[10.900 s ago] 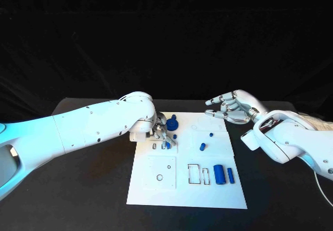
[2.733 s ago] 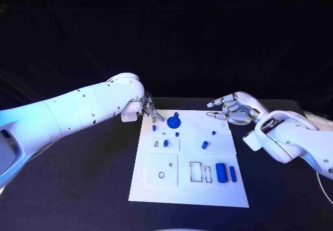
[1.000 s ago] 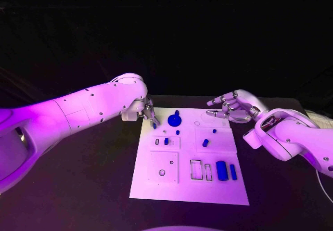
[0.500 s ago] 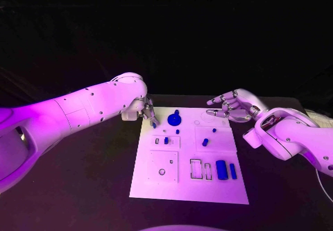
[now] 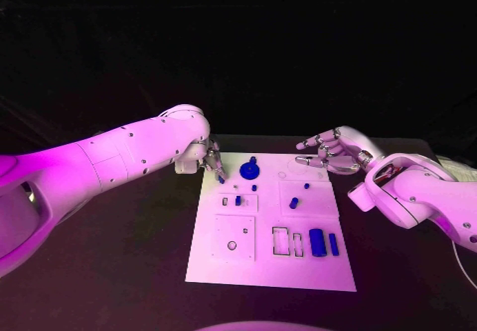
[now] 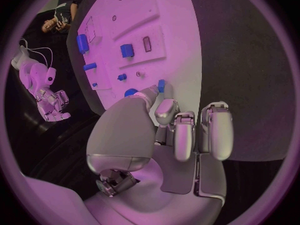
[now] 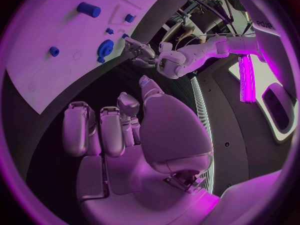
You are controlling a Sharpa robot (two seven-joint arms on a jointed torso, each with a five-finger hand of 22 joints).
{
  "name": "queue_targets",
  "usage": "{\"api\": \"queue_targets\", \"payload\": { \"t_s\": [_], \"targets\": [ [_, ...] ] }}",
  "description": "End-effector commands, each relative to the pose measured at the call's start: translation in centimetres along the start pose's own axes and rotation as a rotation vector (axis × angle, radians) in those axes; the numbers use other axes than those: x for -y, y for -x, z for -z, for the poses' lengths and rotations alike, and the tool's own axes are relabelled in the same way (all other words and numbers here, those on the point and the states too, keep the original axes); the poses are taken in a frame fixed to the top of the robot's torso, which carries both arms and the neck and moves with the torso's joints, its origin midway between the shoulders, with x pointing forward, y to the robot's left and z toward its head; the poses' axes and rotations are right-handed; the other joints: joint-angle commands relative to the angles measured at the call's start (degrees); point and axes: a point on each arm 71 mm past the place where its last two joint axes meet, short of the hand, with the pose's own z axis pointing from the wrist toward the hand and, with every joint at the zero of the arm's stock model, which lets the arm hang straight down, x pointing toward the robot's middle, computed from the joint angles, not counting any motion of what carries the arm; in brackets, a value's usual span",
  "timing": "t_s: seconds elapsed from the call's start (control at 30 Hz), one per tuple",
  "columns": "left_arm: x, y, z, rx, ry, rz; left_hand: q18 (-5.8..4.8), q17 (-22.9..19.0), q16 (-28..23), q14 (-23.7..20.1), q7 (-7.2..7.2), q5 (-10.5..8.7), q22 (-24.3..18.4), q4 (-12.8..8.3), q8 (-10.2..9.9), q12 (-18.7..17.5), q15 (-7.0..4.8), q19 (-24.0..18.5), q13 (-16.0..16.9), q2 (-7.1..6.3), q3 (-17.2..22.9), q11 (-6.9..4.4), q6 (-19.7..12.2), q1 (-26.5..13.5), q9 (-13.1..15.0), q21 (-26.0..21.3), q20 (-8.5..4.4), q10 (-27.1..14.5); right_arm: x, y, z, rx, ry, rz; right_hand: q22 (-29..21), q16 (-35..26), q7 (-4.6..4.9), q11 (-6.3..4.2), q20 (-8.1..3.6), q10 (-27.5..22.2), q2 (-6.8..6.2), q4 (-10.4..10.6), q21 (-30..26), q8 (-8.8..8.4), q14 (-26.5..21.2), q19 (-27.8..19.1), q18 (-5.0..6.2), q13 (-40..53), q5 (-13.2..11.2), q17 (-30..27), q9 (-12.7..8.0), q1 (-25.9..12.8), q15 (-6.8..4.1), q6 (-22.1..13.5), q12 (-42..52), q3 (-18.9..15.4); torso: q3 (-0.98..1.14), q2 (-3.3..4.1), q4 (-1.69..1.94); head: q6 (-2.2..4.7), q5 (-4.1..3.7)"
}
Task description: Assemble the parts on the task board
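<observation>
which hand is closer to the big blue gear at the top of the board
Left. The left hand sits just beside the blue gear at the board's far left corner; the right hand hovers farther off past the far right corner.

Two smooth, rounded white arm casings are seen, the left arm (image 5: 109, 162) and the right arm (image 5: 422, 200), each dotted with small dark screw holes and a seam line between the shell sections. Each arm is ended by a silver metallic hand, the left hand (image 6: 165, 135) and the right hand (image 7: 134, 130), built from a broad domed palm cover and segmented fingers with glossy rounded pads. A thin pale cable (image 5: 463, 272) is carried along the right arm's outer side, and a bare mechanical joint is exposed at the base of each palm in the wrist views.
</observation>
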Motion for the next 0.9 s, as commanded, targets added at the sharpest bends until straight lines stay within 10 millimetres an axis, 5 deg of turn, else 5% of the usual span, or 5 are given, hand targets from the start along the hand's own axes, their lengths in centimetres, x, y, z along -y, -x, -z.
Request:
{"api": "queue_targets", "payload": {
  "t_s": [0.03,0.57,0.9],
  "targets": [
    [0.3,-0.1,0.1,0.017,-0.058,0.069,0.15,15.06,0.18,5.94,0.19,-0.01,8.76,-7.58,0.51,0.02,0.29,1.86,0.04,-1.0,8.42,-0.16,-0.06,-0.55,0.53,0.29,0.13,0.56,-0.1,-0.1,0.0,-0.014,0.006,0.007,-0.03,-0.39,-0.1,-0.12,-0.06,-0.08,0.24,0.05,-0.29,0.32,2.45,-0.25,0.64,-0.01,0.3,-0.02,0.09,0.5,-0.29,0.41,-0.02,-0.27,0.03,-0.03,0.03,0.12,0.09],
    [-0.4,-2.0,3.2,0.101,-0.145,0.171,-0.19,15.06,0.18,5.94,-0.04,0.96,9.99,-9.54,1.3,1.15,0.07,2.71,0.97,-3.47,12.81,-0.45,0.88,-2.72,1.62,1.29,-0.09,1.94,0.1,0.0,0.0,-0.011,0.002,0.007,-0.01,-0.37,-0.11,-0.14,-0.07,0.02,0.29,0.05,-0.29,0.34,2.47,-0.23,0.64,0.07,0.35,0.02,0.1,0.54,-0.3,0.47,0.13,-0.32,0.09,-0.06,0.13,0.22,0.55],
    [-1.6,-4.8,4.0,0.127,-0.162,0.158,-0.34,15.06,0.18,5.94,-0.19,2.21,10.51,-10.07,1.37,1.63,-0.03,3.06,1.46,-4.48,14.01,-0.6,1.52,-3.49,1.81,1.73,-0.2,2.5,0.2,0.1,0.1,-0.01,-0.002,0.008,-0.01,-0.37,-0.11,-0.14,-0.07,0.02,0.29,0.05,-0.29,0.34,2.47,-0.23,0.64,0.07,0.35,0.02,0.1,0.54,-0.3,0.47,0.13,-0.32,0.0,-0.06,0.13,0.07,0.74]
  ]
}}
